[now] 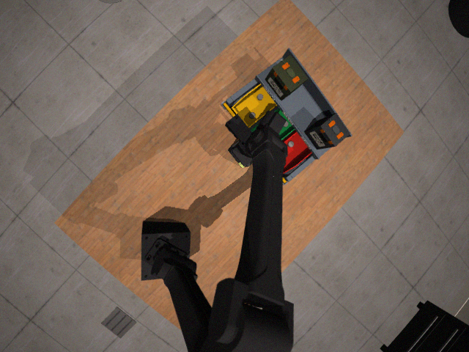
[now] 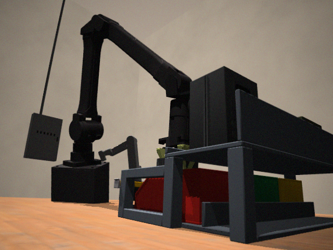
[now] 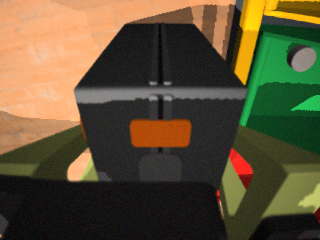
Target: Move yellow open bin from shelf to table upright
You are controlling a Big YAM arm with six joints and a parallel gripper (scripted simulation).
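Black box (image 1: 233,147) (image 2: 160,161) (image 3: 160,107)'s what your claw (image 1: 247,154) (image 2: 171,153) (image 3: 160,119) is gripping, btw; your yellow bin (image 1: 254,104) (image 2: 290,189) (image 3: 295,14) is sitting on the shelf (image 2: 242,188) (image 1: 303,100).

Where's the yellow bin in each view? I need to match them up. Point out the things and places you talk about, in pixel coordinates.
Top: yellow bin (image 1: 261,101) (image 2: 291,190) (image 3: 290,16), just above and left of picture centre, on the shelf's lower level.
Exterior: low at far right, partly hidden by the shelf (image 1: 272,72) (image 2: 241,188).
Wrist: only an edge, in the upper right corner.
Shared landmark: the green bin (image 1: 286,130) (image 2: 266,188) (image 3: 272,65), beside it in all three.
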